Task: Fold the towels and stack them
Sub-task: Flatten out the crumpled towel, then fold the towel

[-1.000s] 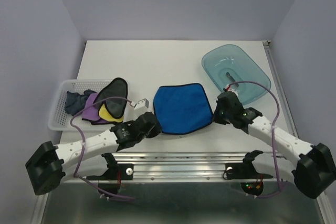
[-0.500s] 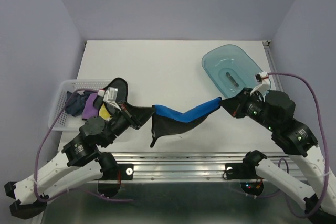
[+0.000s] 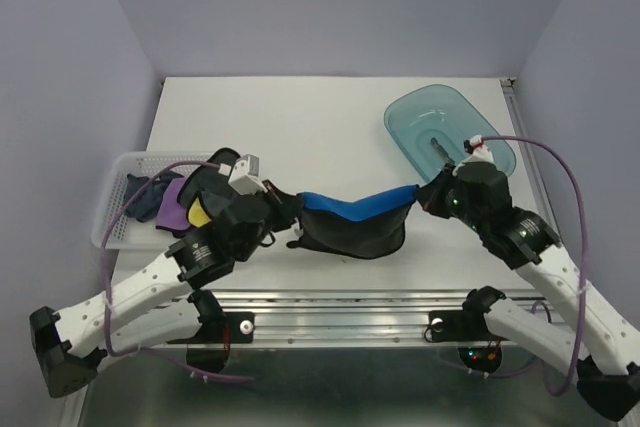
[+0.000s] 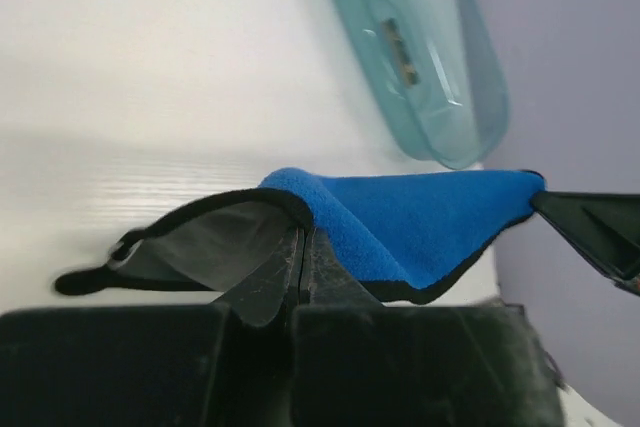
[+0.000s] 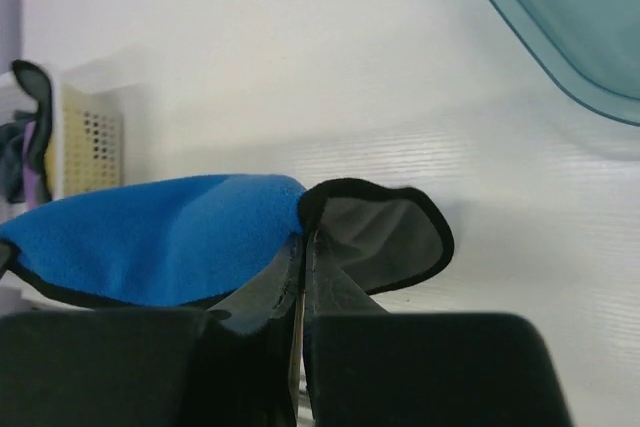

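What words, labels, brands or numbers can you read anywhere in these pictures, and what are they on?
No text can be read in any view.
The dark mark in the bottom of the teal tray is too blurred to tell whether it is lettering.
The blue towel and the white basket show no writing.

**No readable writing**

No word, number, brand or sign can be read in any view. A small dark piece [image 4: 398,42] lying in the teal tray [image 4: 455,107] is too blurred to tell whether it bears a marking.
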Robot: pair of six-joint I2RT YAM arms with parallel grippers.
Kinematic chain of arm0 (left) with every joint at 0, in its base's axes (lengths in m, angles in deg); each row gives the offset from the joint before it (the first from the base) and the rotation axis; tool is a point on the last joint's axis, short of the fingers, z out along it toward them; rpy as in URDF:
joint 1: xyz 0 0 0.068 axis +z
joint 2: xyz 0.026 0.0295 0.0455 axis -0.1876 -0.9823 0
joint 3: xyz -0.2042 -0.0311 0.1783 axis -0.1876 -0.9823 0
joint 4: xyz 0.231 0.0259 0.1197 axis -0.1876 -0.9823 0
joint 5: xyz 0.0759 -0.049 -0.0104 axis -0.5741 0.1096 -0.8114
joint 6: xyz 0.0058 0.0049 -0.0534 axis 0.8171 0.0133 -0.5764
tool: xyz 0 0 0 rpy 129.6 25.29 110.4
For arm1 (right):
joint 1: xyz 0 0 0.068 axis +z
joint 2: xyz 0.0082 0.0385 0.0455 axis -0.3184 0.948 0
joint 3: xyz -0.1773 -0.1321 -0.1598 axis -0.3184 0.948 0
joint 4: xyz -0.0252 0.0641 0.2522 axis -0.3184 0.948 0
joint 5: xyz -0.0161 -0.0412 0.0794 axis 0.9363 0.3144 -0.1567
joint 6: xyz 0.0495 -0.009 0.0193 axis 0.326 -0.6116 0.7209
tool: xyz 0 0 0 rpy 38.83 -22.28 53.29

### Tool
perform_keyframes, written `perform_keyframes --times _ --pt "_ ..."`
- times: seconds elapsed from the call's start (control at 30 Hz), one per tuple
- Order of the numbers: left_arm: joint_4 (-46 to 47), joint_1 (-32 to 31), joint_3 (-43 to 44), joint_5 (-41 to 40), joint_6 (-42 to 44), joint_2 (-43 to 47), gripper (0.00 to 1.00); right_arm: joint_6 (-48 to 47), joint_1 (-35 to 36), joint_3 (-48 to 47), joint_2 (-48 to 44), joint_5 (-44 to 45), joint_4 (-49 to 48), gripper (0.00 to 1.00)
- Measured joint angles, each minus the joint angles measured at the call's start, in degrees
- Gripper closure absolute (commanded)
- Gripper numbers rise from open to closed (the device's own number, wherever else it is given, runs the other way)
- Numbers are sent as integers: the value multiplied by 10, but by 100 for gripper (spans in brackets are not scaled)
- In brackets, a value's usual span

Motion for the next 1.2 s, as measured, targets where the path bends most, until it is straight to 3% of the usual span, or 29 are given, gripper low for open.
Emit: perform_keyframes --times 0.27,0.63,0.93,1.2 --pt "25 177 47 4 36 -201 100 -1 0 5 184 88 -105 99" --pt "75 268 154 81 113 -394 100 -25 -51 -55 366 98 -189 99" --pt "77 277 149 108 136 -410 100 -42 -57 -63 396 65 -191 99" --pt "98 274 46 154 127 -362 100 -46 -56 -23 368 41 -175 99"
